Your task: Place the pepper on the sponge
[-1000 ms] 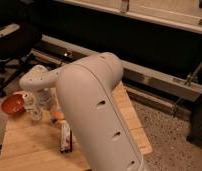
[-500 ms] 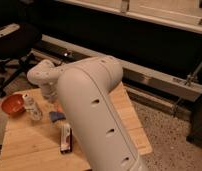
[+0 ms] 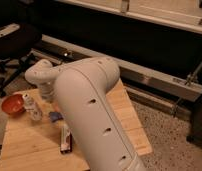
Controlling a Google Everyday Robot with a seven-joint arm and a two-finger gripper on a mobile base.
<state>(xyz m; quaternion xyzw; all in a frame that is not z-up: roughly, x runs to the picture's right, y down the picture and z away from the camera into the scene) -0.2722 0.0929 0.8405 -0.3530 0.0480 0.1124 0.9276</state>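
The dark-blue sponge (image 3: pixel 55 116) lies on the wooden table (image 3: pixel 29 150), just left of my big white arm (image 3: pixel 91 110). The pepper is hidden from view. My wrist (image 3: pixel 45 90) comes down from the elbow (image 3: pixel 40 74) toward the spot just above the sponge. The gripper at its end is mostly covered by the arm. It is nearly shut, and I cannot tell whether it holds anything.
A red-orange bowl (image 3: pixel 13 105) sits at the table's left edge, with a small white upright object (image 3: pixel 30 106) beside it. A flat white-and-dark bar (image 3: pixel 66 138) lies in front of the sponge. An office chair (image 3: pixel 14 45) stands at back left, a metal rail (image 3: pixel 159 80) behind.
The elbow and wrist shifted slightly. An orange patch beside the arm one second ago now shows only faintly; the blue sponge shows at that place.
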